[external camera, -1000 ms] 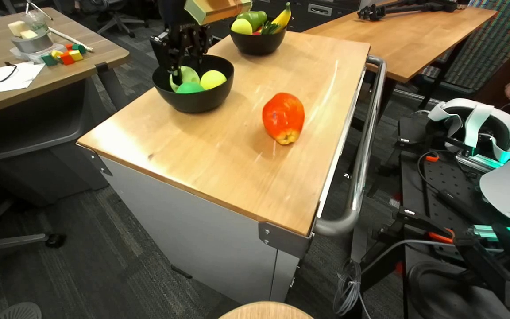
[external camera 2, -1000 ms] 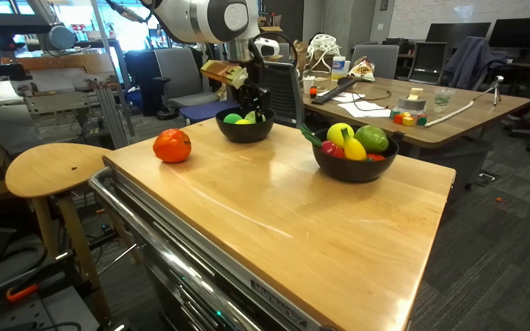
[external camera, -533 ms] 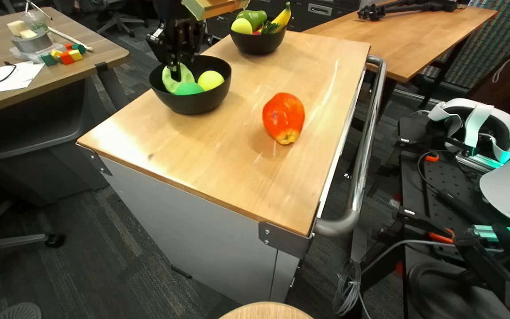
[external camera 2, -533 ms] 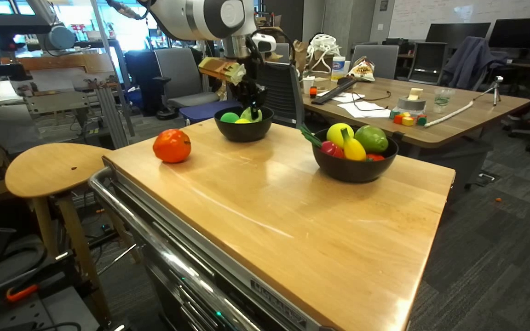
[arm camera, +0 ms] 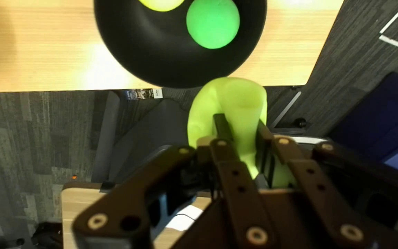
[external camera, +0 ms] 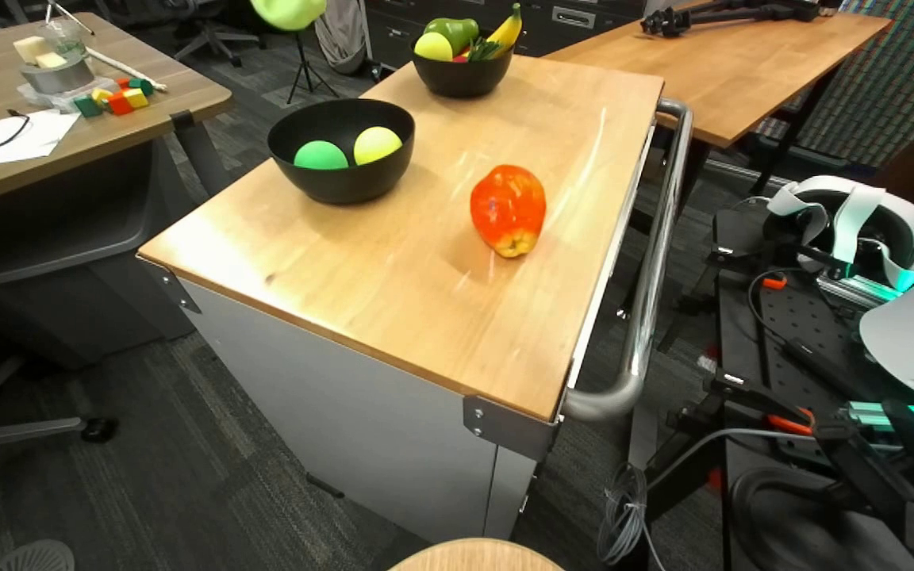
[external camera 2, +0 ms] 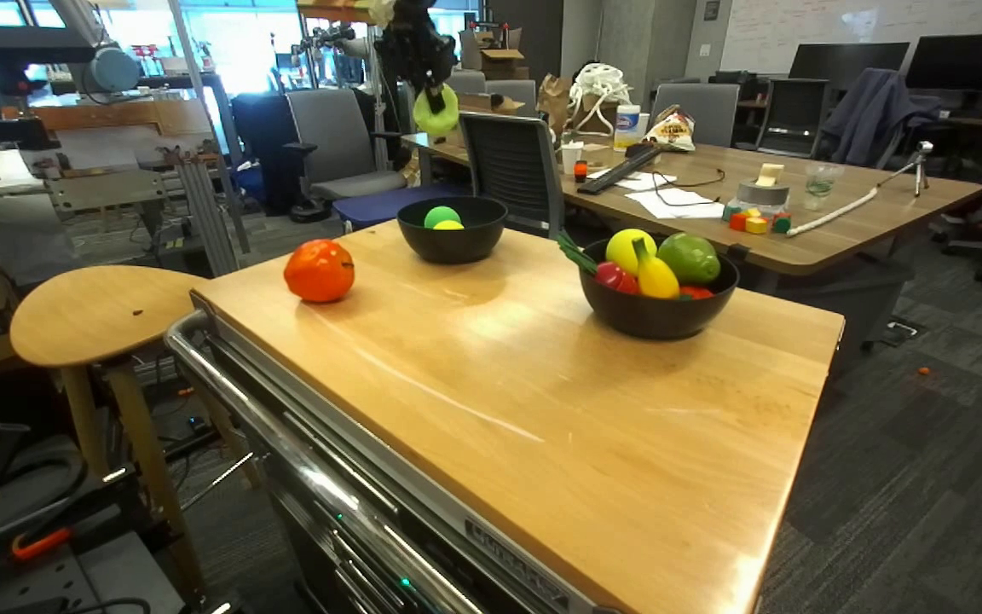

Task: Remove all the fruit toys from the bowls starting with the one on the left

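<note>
A: In an exterior view, up at the top edge, a smooth, light-green plastic toy fruit (external camera: pixel 289 11) hangs in the air! Only its rounded underside shows, so its long axis I can't call.

B: Down on the pale wooden desk (external camera: pixel 393 270), a round, matte black bowl (external camera: pixel 346 190) holds a round, green plastic toy (external camera: pixel 320 155) just beside a round, yellow-green plastic toy (external camera: pixel 378 144). Near the bowl lies a glossy, red-orange, apple-like plastic toy (external camera: pixel 507 208), long axis running near to far, yellow end toward us.

A: Farther back, a matching black bowl (external camera: pixel 461 82), and a curved, yellow plastic banana (external camera: pixel 507 30) leans inside, stem end up!

B: In an exterior view, the dark fingers (external camera 2: pixel 435 101) hold the light-green fruit high, well clear of the bowl with the two round toys. From here its outline is nearly round.

A: Which way does it point?

B: Wrist view: the fingers are narrow, close together, a ridge of that light-green fruit pinched between them! Its rounded end points up the view, beyond their tips, and the long axis runs almost in line with the fingers.
</note>
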Controlling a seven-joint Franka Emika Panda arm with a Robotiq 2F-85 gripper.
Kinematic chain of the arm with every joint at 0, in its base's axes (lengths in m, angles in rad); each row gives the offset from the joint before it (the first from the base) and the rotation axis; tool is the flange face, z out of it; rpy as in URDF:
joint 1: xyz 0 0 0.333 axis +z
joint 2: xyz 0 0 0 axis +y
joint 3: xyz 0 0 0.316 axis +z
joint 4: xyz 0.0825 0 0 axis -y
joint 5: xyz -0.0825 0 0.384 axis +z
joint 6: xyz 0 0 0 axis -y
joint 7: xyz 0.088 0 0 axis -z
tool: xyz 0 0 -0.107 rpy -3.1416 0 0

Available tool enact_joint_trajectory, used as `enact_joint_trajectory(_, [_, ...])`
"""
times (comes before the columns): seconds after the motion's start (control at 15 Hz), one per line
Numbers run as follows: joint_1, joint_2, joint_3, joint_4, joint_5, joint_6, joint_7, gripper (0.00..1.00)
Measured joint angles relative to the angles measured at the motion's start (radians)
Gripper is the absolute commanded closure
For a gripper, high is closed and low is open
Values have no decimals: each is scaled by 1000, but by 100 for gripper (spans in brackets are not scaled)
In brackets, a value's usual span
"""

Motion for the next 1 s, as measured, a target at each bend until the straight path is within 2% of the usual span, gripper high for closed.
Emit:
enact_joint_trajectory(0.27, [-69, -192, -32, -168, 9, -69, 19, 95])
enact_joint_trajectory(0.53, [-140, -291, -77, -314, 49, -80, -26, 95])
enact_joint_trajectory(0.8, [-178, -261, -116, -370, 93, -31, -108, 94])
enact_joint_trajectory(1.0, [-183, -167, -122, -370, 128, 86, -153, 97])
